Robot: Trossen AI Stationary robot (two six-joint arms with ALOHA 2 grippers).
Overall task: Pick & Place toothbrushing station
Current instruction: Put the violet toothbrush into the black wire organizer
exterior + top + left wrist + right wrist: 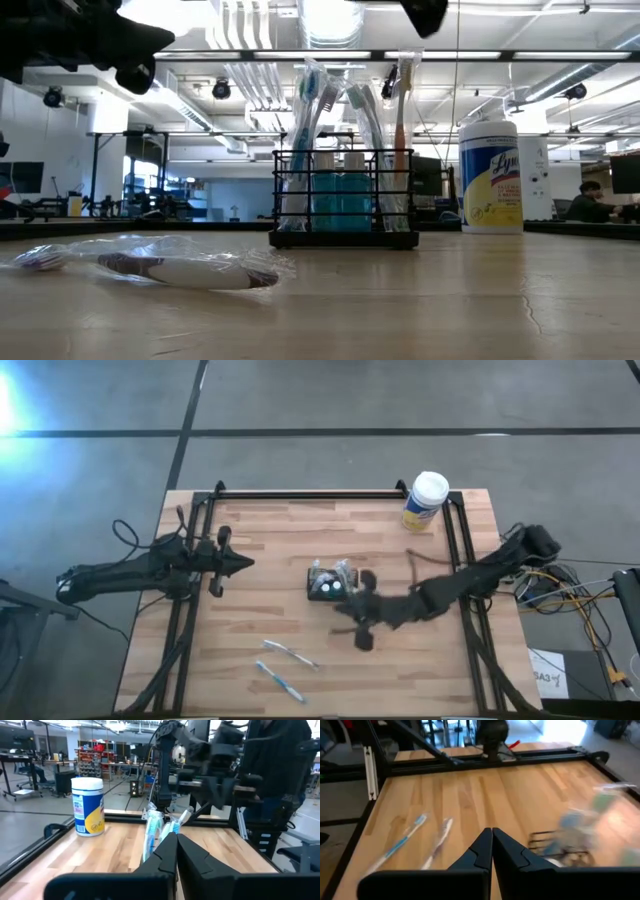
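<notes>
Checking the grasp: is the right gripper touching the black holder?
Apart. The right wrist view shows the shut right gripper with bare wood between it and the black holder.

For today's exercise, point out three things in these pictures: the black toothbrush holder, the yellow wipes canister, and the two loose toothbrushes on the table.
black toothbrush holder (344,200), low view, on its wire front wall.
yellow wipes canister (425,502), high view, on its white cap.
loose toothbrushes (288,654), high view, on the handle of the upper one.

Grey concrete floor (330,400) crossed by dark seams. Bright ceiling strip lights (470,56), exposed white ducts (245,60), red shelving (92,762) far back, desks beyond.
</notes>
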